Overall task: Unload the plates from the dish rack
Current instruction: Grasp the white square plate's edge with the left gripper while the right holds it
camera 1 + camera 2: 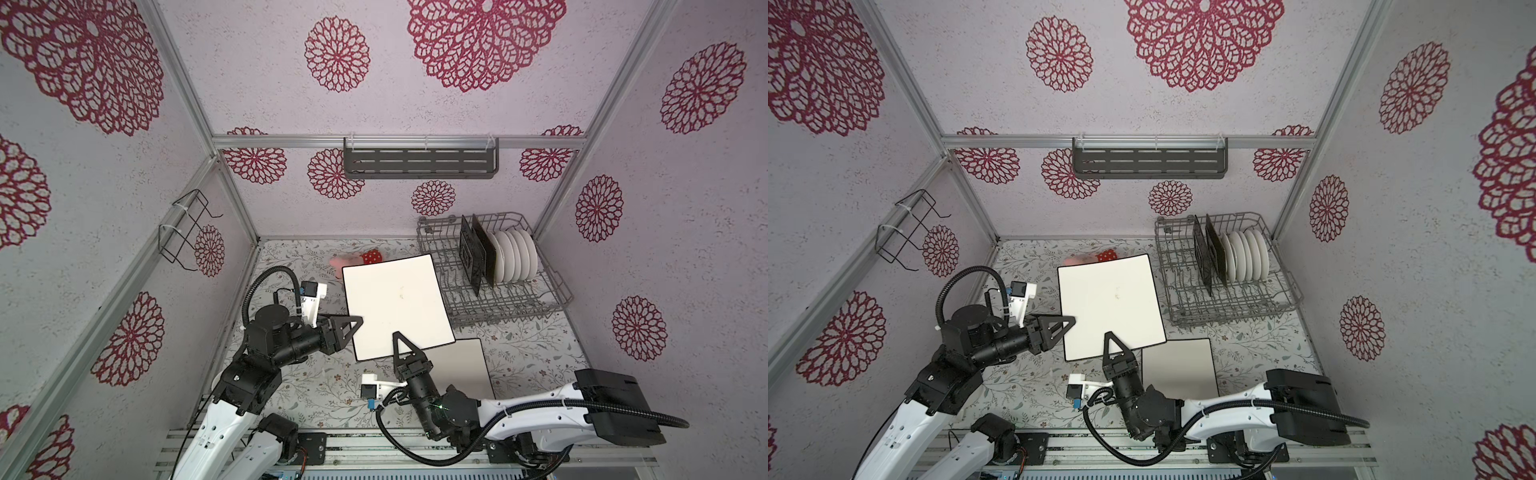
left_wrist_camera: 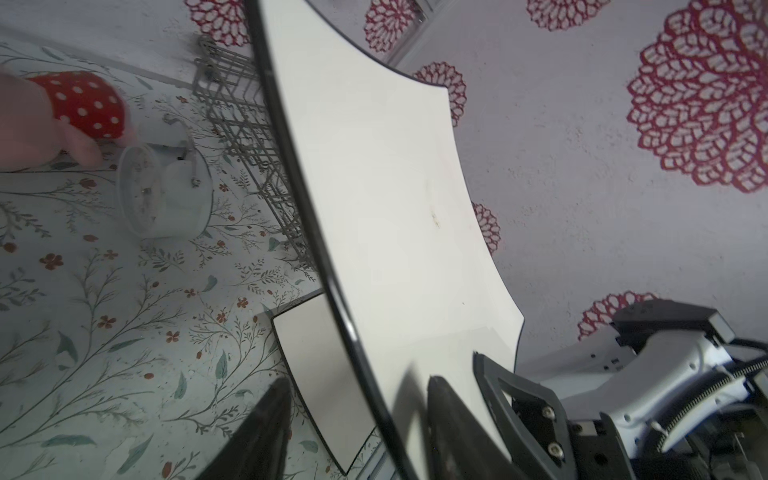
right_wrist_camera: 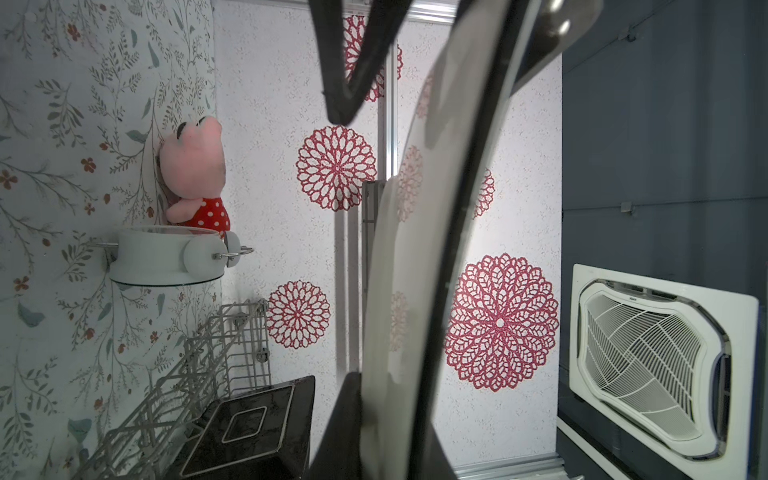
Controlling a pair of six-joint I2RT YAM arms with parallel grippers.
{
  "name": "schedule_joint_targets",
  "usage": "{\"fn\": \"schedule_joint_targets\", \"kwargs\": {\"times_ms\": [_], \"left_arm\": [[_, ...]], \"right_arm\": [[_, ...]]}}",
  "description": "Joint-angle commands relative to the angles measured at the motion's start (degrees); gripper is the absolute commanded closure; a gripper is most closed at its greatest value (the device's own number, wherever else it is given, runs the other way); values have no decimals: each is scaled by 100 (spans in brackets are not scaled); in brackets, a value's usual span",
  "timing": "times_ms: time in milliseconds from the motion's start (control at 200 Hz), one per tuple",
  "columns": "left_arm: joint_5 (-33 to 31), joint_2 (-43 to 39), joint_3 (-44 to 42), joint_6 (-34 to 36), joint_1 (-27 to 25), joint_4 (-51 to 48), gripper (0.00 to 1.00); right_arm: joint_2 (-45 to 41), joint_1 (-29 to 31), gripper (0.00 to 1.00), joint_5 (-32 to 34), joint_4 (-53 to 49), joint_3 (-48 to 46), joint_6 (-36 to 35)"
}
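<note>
A large white black-rimmed plate [image 1: 395, 307] [image 1: 1111, 305] hangs flat above the table. My right gripper [image 1: 398, 336] [image 3: 390, 395] is shut on its near edge. My left gripper [image 1: 358, 320] [image 2: 357, 380] straddles the plate's left edge, open, with a gap under the rim. A second white plate [image 1: 469, 365] [image 2: 316, 365] lies on the table below. At the back right, the dish rack [image 1: 498, 309] [image 1: 1233, 307] holds two dark square plates [image 1: 471, 253] [image 3: 249, 424] and several round white plates [image 1: 515, 255] standing on edge.
A pink plush toy [image 1: 357, 259] [image 3: 193, 174] and a white alarm clock [image 2: 162, 195] lie on the table beyond the held plate. A slotted grey shelf [image 1: 419, 162] hangs on the back wall, and a black wire holder [image 1: 183, 228] on the left wall.
</note>
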Motion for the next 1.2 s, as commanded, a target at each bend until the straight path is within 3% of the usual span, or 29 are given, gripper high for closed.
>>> {"fn": "schedule_joint_targets", "kwargs": {"times_ms": [0, 65, 125, 275, 630, 845, 981, 1191], "left_arm": [[174, 84, -101, -68, 97, 261, 64], [168, 80, -95, -61, 104, 314, 50], [247, 108, -70, -45, 133, 330, 56], [291, 151, -50, -13, 161, 321, 55], [370, 188, -85, -39, 214, 483, 80], [456, 233, -85, -79, 221, 541, 87], [547, 275, -91, -126, 223, 574, 100], [596, 244, -184, -313, 218, 711, 100]], "right_arm": [[-145, 137, 100, -33, 1614, 367, -718], [-122, 186, 100, -10, 1674, 378, -767], [-100, 218, 100, 17, 1696, 378, -793], [-22, 300, 100, 21, 1855, 396, -913], [-129, 463, 100, 63, 1534, 413, -927], [-90, 513, 100, 90, 1574, 396, -931], [-75, 511, 100, 77, 1624, 363, -929], [-115, 513, 90, 140, 1753, 282, -952]]}}
